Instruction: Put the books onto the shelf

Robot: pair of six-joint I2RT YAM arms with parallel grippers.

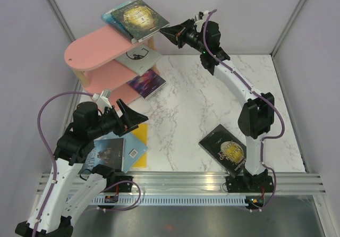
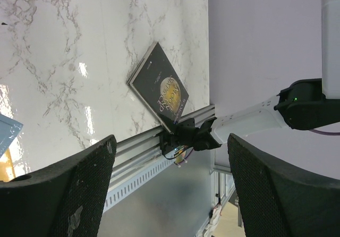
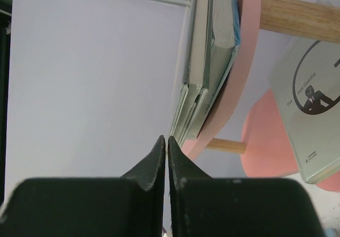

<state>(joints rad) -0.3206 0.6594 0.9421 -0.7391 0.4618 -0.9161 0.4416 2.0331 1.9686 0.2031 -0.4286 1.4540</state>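
The pink shelf (image 1: 93,48) stands at the back left. On its top board lies a dark book with gold art (image 1: 141,18) over a light blue one (image 1: 113,14). A grey-white book (image 1: 139,59) rests on the middle board and a purple one (image 1: 146,83) on the lowest. My right gripper (image 1: 163,32) is shut on nothing, its tips just off the top books' edges (image 3: 204,88); the shut right gripper (image 3: 168,140) points at the pink board (image 3: 245,61). My left gripper (image 1: 133,117) hangs open and empty over a yellow book (image 1: 141,141) and a blue-grey book (image 1: 109,153). A dark gold-moon book (image 1: 226,147) lies near the right arm's base.
Purple walls close in the marble table (image 1: 196,99) on three sides. A metal rail (image 1: 186,181) runs along the near edge. In the left wrist view the gold-moon book (image 2: 159,91) lies by the right arm's base (image 2: 186,136), between the open left gripper (image 2: 170,141).
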